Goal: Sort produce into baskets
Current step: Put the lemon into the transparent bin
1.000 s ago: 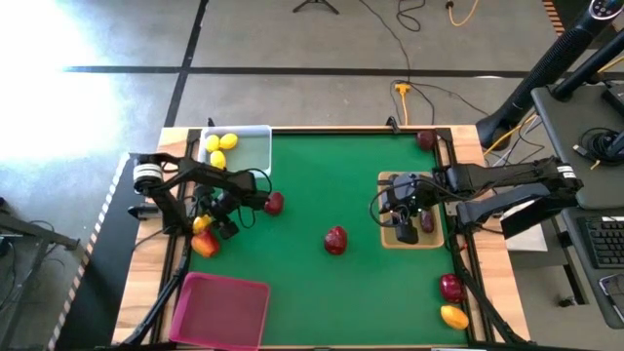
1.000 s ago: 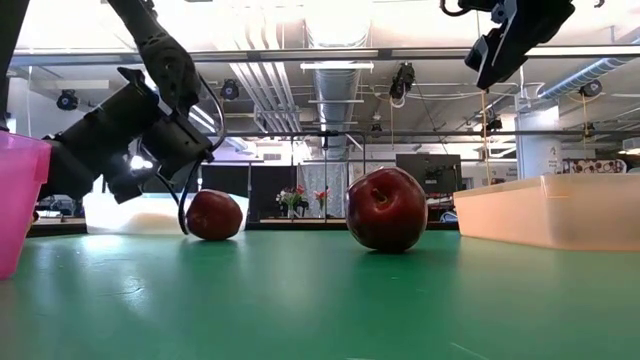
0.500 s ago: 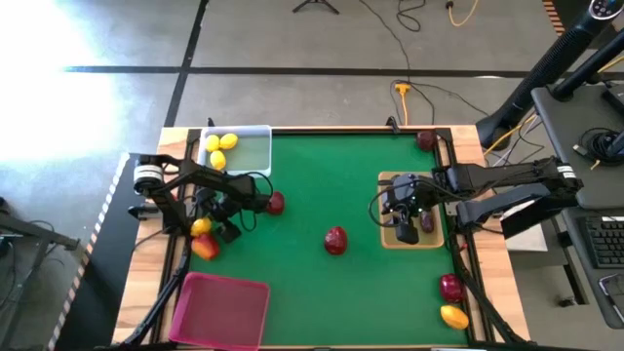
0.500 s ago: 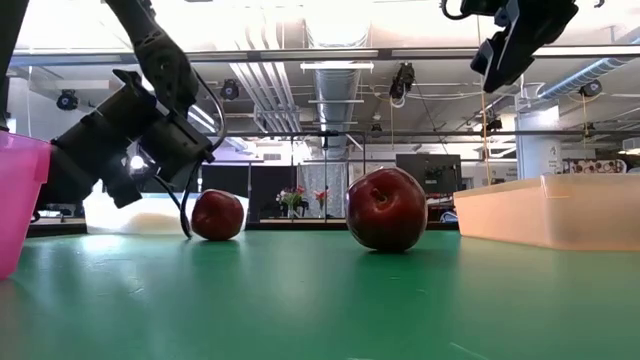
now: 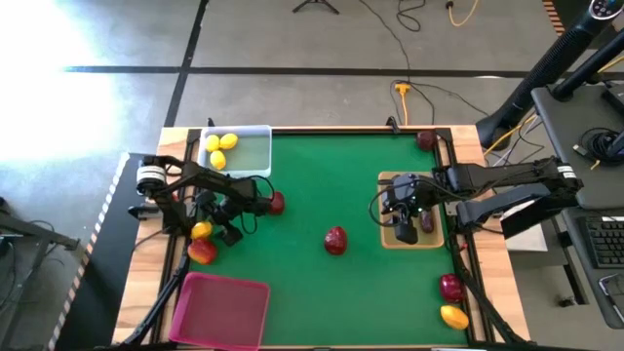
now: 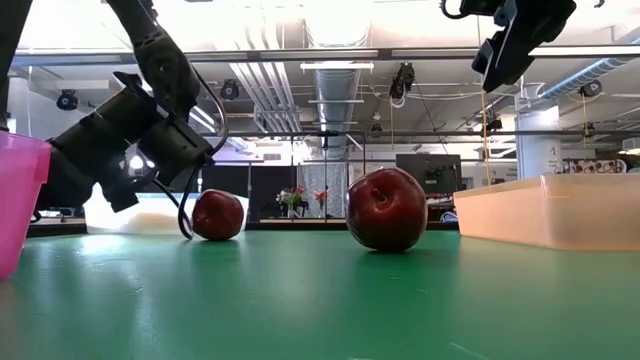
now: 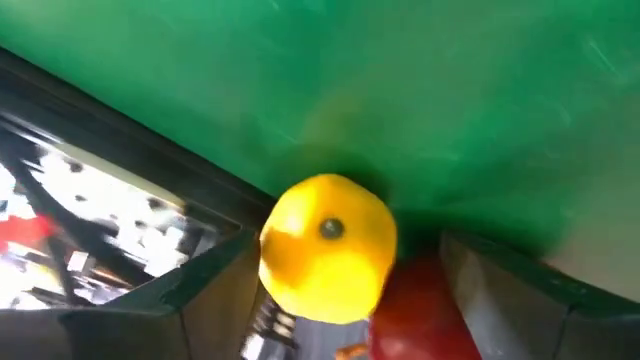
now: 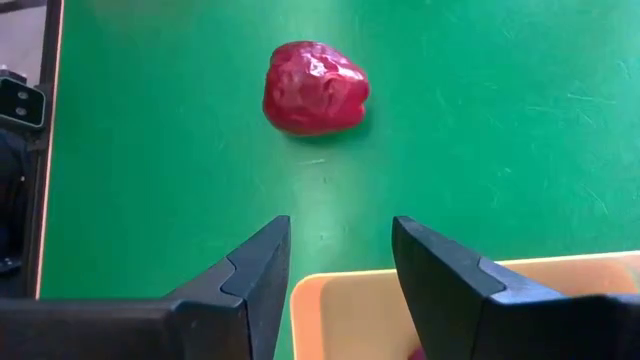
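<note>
Three lemons (image 5: 219, 148) sit bunched at one end of the clear bin (image 5: 252, 148) in the far left corner of the green tabletop (image 5: 322, 185). The pink bin (image 5: 220, 310) stands at the near left corner; I cannot see anything in it. The tan tray (image 5: 388, 237) lies toward the right side, with a dark purple piece (image 5: 427, 223) in it, partly hidden by the arm above.

The left end effector (image 5: 216, 226) reaches down at the left edge of the tabletop, between the two bins. Its fingers (image 7: 505, 290) stand wide apart — a yellow-orange fruit lies between them, not yet clamped, with a red-orange fruit (image 7: 425, 315) touching it. A small red fruit (image 5: 277, 203) rests just beside that arm.

The right end effector (image 5: 404, 222) hangs above the tan tray, its fingers (image 8: 445, 275) parted over the tray's edge and holding nothing.

Loose produce elsewhere: a red apple (image 5: 335, 239) mid-tabletop, a dark red fruit (image 5: 425, 139) at the far right corner, and a red fruit (image 5: 450, 287) with a yellow-orange one (image 5: 453, 316) beside it at the near right corner.
</note>
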You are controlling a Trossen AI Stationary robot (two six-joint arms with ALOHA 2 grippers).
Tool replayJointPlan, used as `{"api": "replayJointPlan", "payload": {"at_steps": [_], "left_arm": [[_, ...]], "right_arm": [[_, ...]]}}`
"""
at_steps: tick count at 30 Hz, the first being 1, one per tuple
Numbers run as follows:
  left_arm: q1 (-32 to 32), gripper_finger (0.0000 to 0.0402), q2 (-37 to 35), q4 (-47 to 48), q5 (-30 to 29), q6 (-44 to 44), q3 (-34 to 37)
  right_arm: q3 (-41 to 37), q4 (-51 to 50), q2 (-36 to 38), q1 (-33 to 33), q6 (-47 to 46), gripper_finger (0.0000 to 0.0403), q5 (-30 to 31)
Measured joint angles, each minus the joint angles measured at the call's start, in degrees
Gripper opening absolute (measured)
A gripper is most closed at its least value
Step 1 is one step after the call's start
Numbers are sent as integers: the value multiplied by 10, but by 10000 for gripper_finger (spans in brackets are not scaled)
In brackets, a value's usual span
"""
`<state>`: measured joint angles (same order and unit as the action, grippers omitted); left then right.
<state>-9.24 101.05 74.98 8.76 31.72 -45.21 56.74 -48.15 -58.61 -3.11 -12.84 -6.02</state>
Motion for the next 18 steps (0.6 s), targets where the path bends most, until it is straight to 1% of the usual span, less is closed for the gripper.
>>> {"api": "replayJointPlan", "payload": {"at_steps": [2, 4, 8, 11, 15, 18], "left_arm": [[6, 281, 5, 3, 37, 3, 0], [18, 271, 7, 11, 45, -9, 0], [39, 246, 7, 10, 17, -34, 3], [48, 223, 7, 9, 12, -45, 6], [57, 173, 7, 8, 7, -72, 8], [60, 133, 5, 9, -7, -74, 8]], "right_arm": [[0, 0, 0, 0, -1, 169, 0], [0, 0, 0, 0, -2, 166, 0], [0, 0, 0, 0, -2, 164, 0], [0, 0, 0, 0, -2, 166, 0], [0, 0, 0, 0, -3, 166, 0], [0, 0, 0, 0, -3, 163, 0]]}}
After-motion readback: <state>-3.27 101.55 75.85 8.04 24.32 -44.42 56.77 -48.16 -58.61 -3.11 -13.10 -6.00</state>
